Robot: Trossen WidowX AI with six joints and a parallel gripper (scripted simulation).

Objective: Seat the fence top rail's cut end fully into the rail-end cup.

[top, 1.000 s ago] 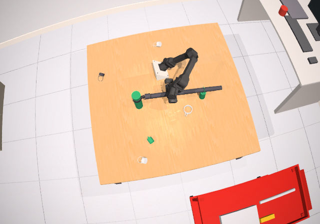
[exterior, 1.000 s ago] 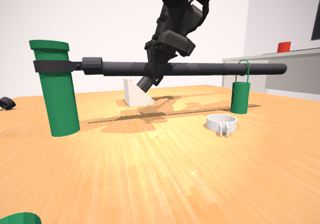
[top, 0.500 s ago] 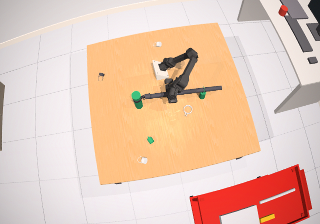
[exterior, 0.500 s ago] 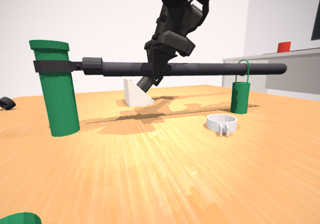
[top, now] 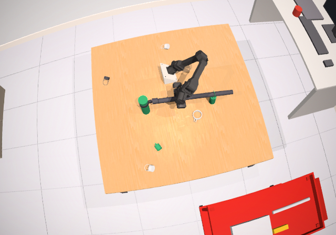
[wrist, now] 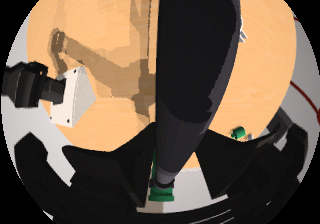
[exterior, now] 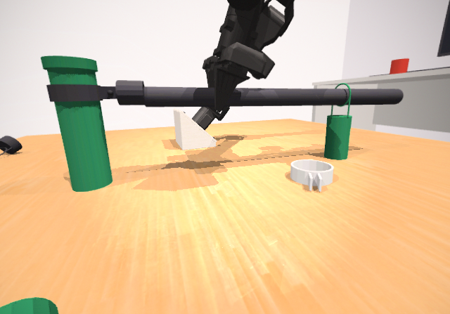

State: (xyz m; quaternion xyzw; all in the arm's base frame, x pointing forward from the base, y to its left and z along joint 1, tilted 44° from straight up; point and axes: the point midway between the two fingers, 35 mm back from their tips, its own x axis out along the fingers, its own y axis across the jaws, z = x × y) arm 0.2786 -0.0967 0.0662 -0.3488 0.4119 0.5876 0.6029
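white wedge block (exterior: 190, 133), white loose band (exterior: 311, 173), red cabinet (top: 265, 207)

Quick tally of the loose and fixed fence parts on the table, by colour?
Green: 3 (big post, small post, small fitting)
White: 4 (wedge block, open band, two small fittings)
Dark: 2 (rail, small clamp)
Total: 9

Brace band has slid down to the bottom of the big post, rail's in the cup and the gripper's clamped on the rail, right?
Not quite: the exterior view shows the brace band up near the post cap, not at the bottom. The rail is at the cup's mouth, not yet seated in it, with the gripper clamped on the rail.
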